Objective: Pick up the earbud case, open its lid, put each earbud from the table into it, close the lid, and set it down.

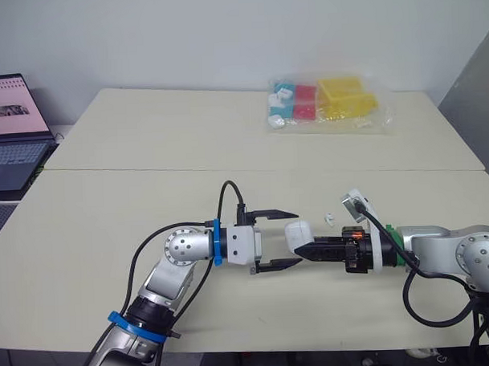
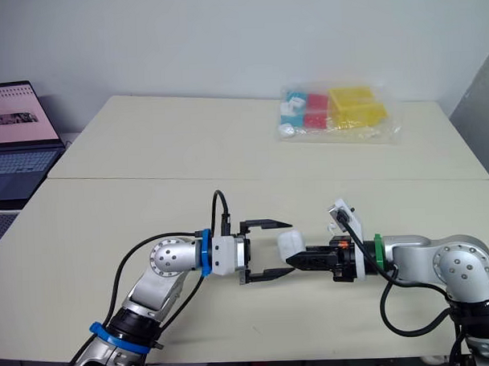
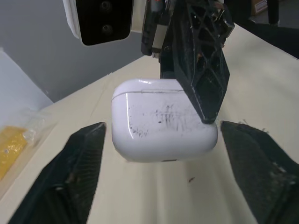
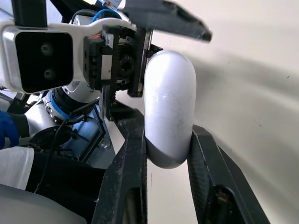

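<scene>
The white earbud case hangs just above the table with its lid shut. My right gripper is shut on its lower part; in the right wrist view the case stands between the two fingers. My left gripper is open, one finger on each side of the case's near end and not touching it. In the left wrist view the case lies between the spread fingers. One small white earbud lies on the table just beyond the right gripper.
A clear plastic bag of blue, red and yellow boxes lies at the far side of the table. An open laptop stands off the table's left edge. A seam runs across the table top.
</scene>
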{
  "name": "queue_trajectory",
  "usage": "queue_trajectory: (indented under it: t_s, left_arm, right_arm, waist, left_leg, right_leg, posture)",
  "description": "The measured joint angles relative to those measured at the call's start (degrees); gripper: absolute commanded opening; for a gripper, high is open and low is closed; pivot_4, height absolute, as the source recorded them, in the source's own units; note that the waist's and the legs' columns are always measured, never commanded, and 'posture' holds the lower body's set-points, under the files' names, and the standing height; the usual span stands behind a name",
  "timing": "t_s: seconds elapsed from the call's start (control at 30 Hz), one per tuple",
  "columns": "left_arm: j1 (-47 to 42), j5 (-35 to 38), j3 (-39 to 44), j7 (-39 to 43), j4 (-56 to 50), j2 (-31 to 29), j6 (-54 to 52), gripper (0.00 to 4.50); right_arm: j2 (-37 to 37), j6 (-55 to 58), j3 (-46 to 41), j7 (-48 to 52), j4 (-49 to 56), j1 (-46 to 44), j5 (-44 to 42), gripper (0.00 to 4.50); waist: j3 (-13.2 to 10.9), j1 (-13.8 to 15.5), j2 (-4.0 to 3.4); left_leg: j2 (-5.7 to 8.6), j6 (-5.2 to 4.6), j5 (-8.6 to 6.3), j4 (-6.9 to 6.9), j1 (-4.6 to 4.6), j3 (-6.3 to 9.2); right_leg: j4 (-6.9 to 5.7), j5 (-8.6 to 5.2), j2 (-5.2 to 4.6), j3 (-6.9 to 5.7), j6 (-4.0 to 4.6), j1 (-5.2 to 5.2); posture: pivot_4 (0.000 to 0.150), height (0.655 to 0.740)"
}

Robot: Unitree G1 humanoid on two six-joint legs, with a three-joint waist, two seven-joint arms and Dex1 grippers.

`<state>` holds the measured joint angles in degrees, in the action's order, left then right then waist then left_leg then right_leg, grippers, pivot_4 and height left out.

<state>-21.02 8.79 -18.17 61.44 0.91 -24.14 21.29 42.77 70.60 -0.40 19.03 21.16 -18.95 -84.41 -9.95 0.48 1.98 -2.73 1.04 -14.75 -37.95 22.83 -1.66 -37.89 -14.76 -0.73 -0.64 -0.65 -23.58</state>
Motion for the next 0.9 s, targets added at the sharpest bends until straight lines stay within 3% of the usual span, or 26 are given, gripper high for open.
queue_trajectory:
  t_s: [0.17,0.23,0.3,0.4,0.47,0.67,0.9]
  left_arm:
    - [-0.8,-0.6,0.0,0.3,-0.4,-1.8,-4.1,4.50]
    - [-0.2,2.2,-0.3,1.3,-3.0,-5.8,-19.0,4.50]
    - [1.1,6.5,-0.1,1.8,-5.9,-9.2,-34.7,4.50]
    - [1.4,9.9,0.2,1.9,-10.3,-11.3,-46.3,4.50]
    - [0.3,12.4,0.6,1.0,-13.0,-10.7,-52.3,4.50]
    - [-5.2,10.8,0.0,-4.7,-16.6,-7.1,-56.4,4.50]
    - [-10.0,7.9,-3.1,-8.1,-18.6,-4.3,-58.5,4.50]
  right_arm:
    - [0.0,0.0,0.0,0.1,0.0,0.0,0.4,0.75]
    - [0.9,-0.1,-0.1,0.7,-0.1,-1.1,2.0,0.75]
    - [7.7,-1.1,1.2,5.5,0.5,-3.5,8.9,0.75]
    - [18.0,-5.4,4.9,13.9,2.3,-6.7,22.0,0.75]
    - [20.3,-9.8,8.0,19.6,3.8,-7.7,29.0,0.75]
    - [29.1,-27.1,22.8,35.5,6.5,-14.7,56.8,0.75]
    - [23.2,-30.0,25.6,42.6,5.6,-18.0,65.1,0.75]
  waist:
    - [0.0,-0.1,0.00]
    - [0.0,-0.6,-0.03]
    - [-0.2,-0.7,-0.26]
    - [-0.2,-0.6,-0.32]
    - [-0.2,-0.6,-0.31]
    - [-0.4,-0.6,-0.49]
    - [-0.4,-0.6,-0.50]
  left_leg:
    - [0.01,0.00,0.00,0.01,-0.01,0.00]
    - [-0.01,0.00,0.00,0.01,-0.02,0.09]
    - [-0.02,0.00,0.00,-0.01,0.05,0.03]
    - [0.01,0.00,0.00,0.03,0.12,0.07]
    - [0.04,0.00,0.00,0.06,0.13,0.09]
    - [0.13,0.00,0.00,0.02,0.22,-0.09]
    - [0.07,0.01,0.00,0.01,0.21,-0.07]
  right_leg:
    - [0.00,0.00,0.01,0.00,0.00,0.00]
    - [-0.03,0.00,0.03,0.01,0.00,-0.02]
    - [-0.08,0.00,-0.03,0.06,-0.03,-0.15]
    - [0.00,-0.02,-0.03,0.02,-0.07,-0.24]
    - [0.02,-0.04,0.03,0.01,-0.07,-0.23]
    - [-0.07,-0.04,0.07,0.08,-0.06,-0.47]
    - [-0.14,-0.03,0.22,0.20,-0.04,-0.49]
  posture:
    - [0.150,0.7364]
    - [0.150,0.7364]
    - [0.150,0.7364]
    - [0.150,0.7364]
    - [0.150,0.7364]
    - [0.150,0.7364]
    - [0.150,0.7364]
